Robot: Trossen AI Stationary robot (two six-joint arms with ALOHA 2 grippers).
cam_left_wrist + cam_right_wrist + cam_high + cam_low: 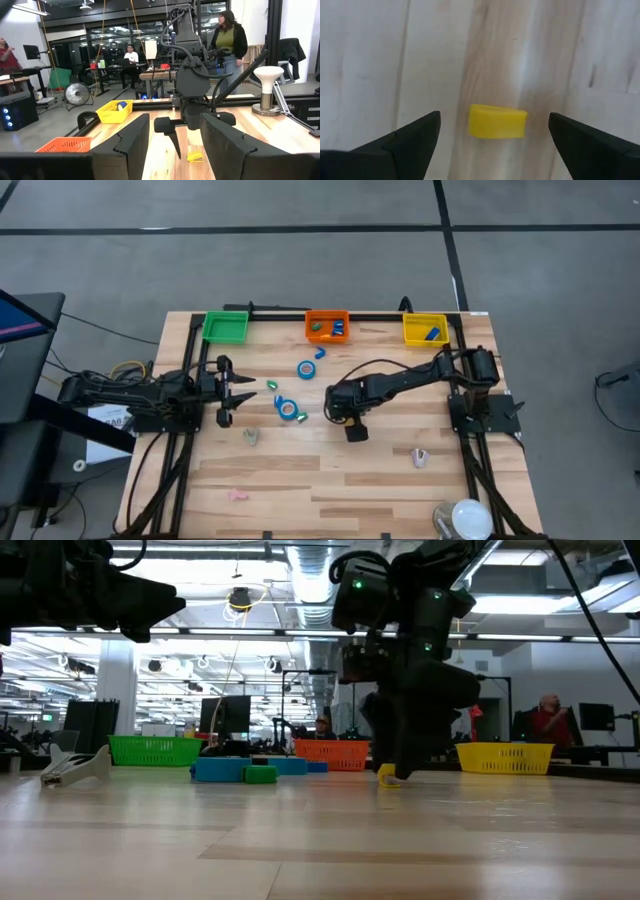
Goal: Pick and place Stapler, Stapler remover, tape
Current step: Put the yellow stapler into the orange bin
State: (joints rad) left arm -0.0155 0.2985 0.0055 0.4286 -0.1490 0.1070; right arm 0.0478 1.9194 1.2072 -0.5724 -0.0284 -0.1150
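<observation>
Near the middle of the pale wooden bench (330, 470), the right gripper (495, 131) hangs jaws wide open and empty over a small yellow plastic stapler (497, 121). Judged next: descend squarely, then close. Far left, the left gripper (240, 391) waits half-open, empty.

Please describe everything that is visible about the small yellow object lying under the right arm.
The small yellow object is a short wedge-like block of plain bright yellow, probably plastic, with a flat top and rounded corners. It lies flat on the pale wooden table, near the table's middle. Nothing grips it: the right end effector hangs directly over it with its fingers spread wide, one on each side, not touching it. Whether it is a stapler or a staple remover cannot be told.
</observation>
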